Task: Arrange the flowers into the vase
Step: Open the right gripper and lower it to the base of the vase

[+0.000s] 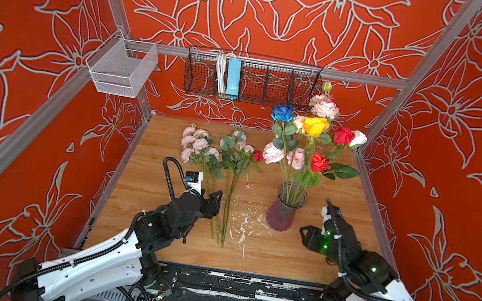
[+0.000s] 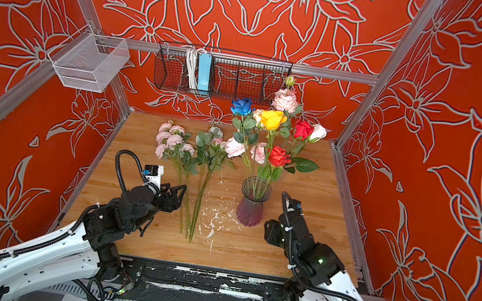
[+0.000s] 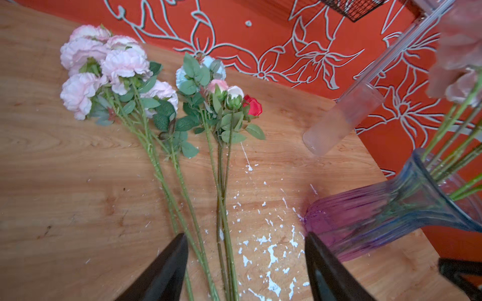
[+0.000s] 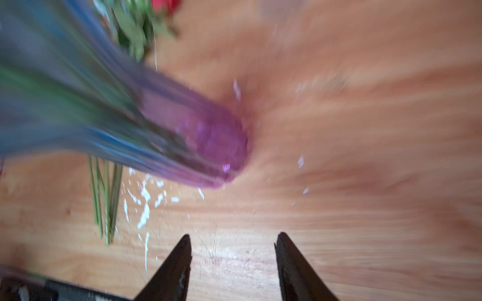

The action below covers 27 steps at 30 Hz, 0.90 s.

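Right of the vase [image 1: 285, 212] and nearer the front, the right claw [image 4: 233, 235] hangs with its fingers apart, empty. Left of the vase, the left claw [image 3: 245, 235] is spread too, poised over the lower stems of the loose flowers [image 1: 231, 172] lying on the bench [image 1: 347, 214] (nothing gripped yet). Several roses [image 1: 313, 127] already stand in the vase. The step in hand looks like fetching another stem: the left claw should drop, pinch one stem alone, then carry it rightward to the vase's mouth.
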Motion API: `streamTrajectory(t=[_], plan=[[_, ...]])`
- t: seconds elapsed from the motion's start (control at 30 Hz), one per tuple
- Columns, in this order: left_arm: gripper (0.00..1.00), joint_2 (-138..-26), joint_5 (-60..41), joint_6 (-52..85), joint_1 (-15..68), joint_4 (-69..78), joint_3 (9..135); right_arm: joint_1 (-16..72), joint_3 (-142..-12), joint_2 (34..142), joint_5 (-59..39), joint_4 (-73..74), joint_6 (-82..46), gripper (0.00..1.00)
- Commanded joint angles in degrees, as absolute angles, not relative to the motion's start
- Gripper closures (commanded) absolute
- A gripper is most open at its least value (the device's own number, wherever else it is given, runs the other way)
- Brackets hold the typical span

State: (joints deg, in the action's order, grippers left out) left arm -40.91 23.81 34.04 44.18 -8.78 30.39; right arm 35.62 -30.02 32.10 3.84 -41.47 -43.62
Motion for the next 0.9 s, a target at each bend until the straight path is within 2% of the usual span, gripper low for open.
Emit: streamTrajectory(t=[0.0,0.2,0.43,0.87], plan=[[0.29,-39.17,20.52,37.74,42.94,-11.78,30.56,35.51,-24.12,30.27,-4.69,-29.59,-49.06,0.46],[0.29,-36.64,20.24,38.98,42.72,-10.58,28.39,35.43,-16.50,35.22,-5.29,-18.38,-50.72,0.46],[0.29,-39.66,19.40,38.41,42.54,-10.21,29.92,35.40,-13.35,41.61,-3.64,-8.54,-46.15,0.46],[0.29,-42.71,19.01,36.92,41.75,-9.15,31.62,33.58,-11.94,49.81,-2.68,-1.58,-42.28,0.47]])
